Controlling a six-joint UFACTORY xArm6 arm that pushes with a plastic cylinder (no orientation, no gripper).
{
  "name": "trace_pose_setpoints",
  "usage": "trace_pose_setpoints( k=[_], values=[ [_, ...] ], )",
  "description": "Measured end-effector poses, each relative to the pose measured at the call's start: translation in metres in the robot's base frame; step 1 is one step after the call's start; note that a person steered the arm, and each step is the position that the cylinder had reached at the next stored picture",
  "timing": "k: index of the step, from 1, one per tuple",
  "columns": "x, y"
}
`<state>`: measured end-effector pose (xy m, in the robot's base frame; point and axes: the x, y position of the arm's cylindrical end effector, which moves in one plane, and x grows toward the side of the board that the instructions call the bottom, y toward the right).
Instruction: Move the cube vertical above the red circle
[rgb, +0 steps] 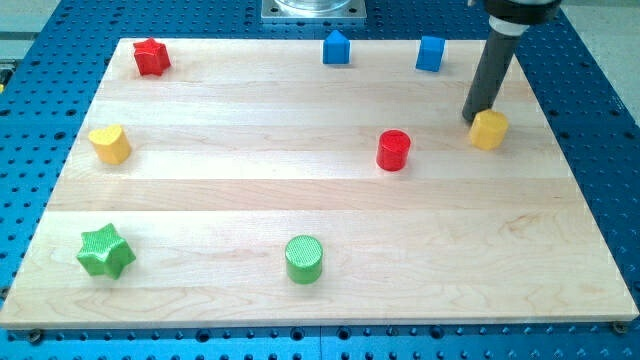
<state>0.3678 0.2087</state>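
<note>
The red circle (394, 150), a short cylinder, stands right of the board's middle. A blue cube (430, 53) sits near the view's top, up and right of the red circle. A second blue block (336, 47) with a pointed top sits to its left. My tip (473, 118) is at the view's right, touching the upper left side of a yellow block (489, 129). The tip is right of the red circle and below the blue cube.
A red star (151, 57) is at the top left. A yellow heart-like block (110, 144) is at the left. A green star (105, 251) is at the bottom left. A green cylinder (304, 259) is at the bottom middle. The wooden board (250, 200) lies on a blue perforated table.
</note>
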Motion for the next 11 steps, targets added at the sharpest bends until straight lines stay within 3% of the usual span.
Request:
trace_pose_setpoints(
  k=[2,3,4,5,8,9,10,11],
  values=[
    [0.017,0.001],
    [-0.008,0.039],
    [-0.063,0.077],
    [-0.101,0.082],
    [-0.115,0.05],
    [-0.136,0.083],
    [-0.16,0.061],
    [-0.154,0.014]
  ],
)
